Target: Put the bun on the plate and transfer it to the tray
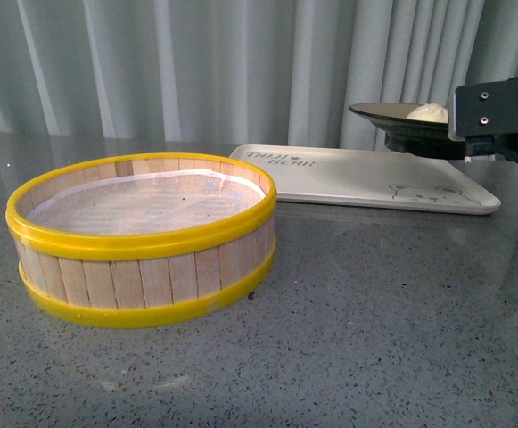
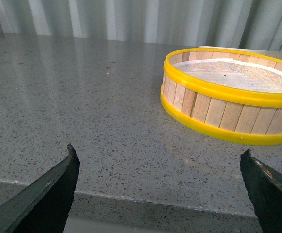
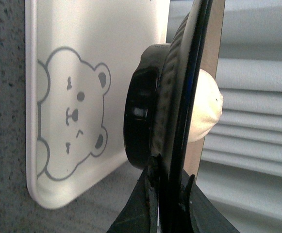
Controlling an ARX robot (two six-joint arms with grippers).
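Hides most of bun (image 1: 428, 112) behind plate (image 1: 392, 114) rim, crops right gripper (image 1: 466, 144) at three o'clock, leaves tray (image 1: 357, 178) lettering (image 1: 276, 159) seemingly unreadable.

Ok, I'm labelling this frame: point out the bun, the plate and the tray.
bun (image 1: 428, 112), front view, rounded top showing above the plate.
plate (image 1: 385, 117), front view, dark rim left of the bun.
tray (image 1: 348, 174), front view, bare middle of its surface.

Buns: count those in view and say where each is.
1. The bun sits on the plate, held aloft by the right gripper at the tray's right end. The wooden steamer shows only its liner; behind its near wall is hidden.
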